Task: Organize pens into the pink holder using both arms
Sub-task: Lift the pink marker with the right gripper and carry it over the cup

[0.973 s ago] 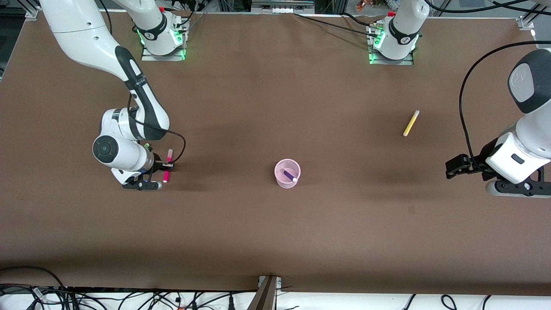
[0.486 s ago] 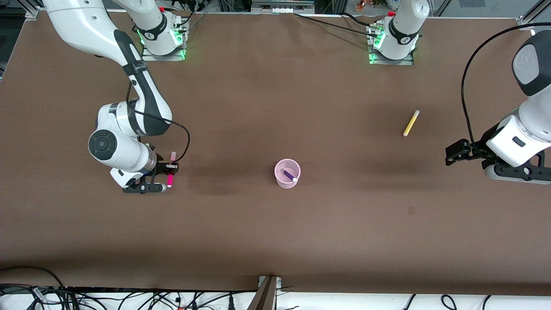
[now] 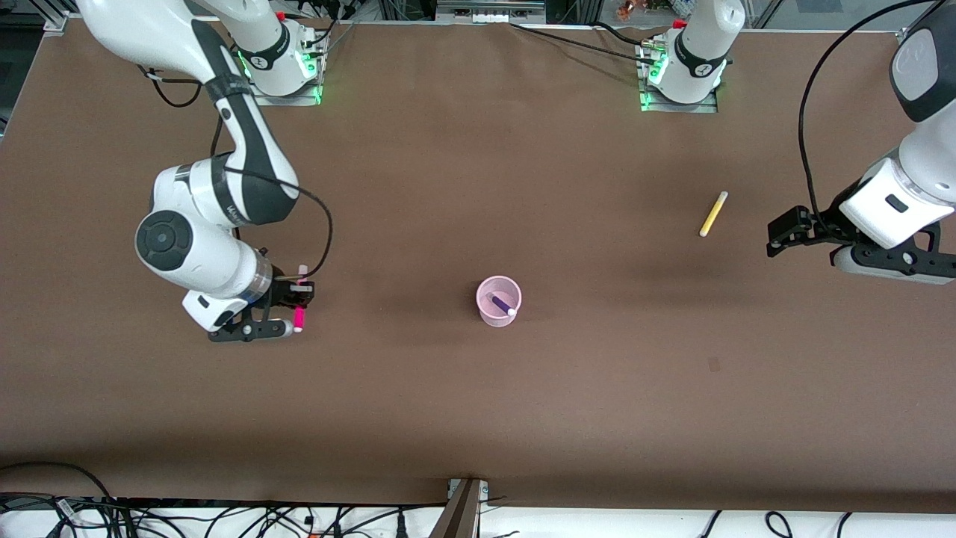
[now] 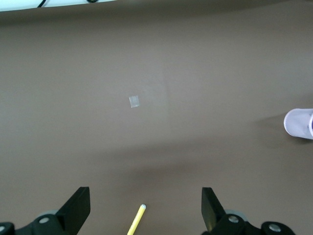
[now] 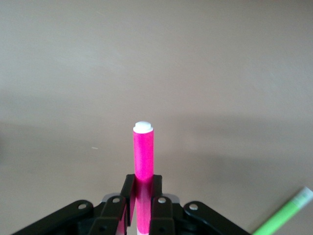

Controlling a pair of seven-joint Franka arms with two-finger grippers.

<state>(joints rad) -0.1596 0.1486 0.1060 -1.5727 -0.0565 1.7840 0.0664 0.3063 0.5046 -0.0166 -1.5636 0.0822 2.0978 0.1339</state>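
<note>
Currently we see the right gripper [image 3: 296, 297] clamped on the magenta pen [image 3: 299, 317], lifted over the table toward the right arm's end; next we'd carry it over the pink holder [image 3: 498, 302] mid-table and release. Left gripper [image 3: 780, 235] hangs wide open, empty, beside the yellow pen [image 3: 712, 214]. Purple pen [image 3: 503, 303] sits in the holder; a green pen [image 5: 283, 219] lies on the table.

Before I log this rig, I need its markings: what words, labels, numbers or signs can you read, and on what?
None can be read.
Right arm: small white lettering on its black band, too small to read.
Arm bases: a small mark on each black band, unreadable.
Magenta pen, yellow pen, pink holder: no text shows.
</note>
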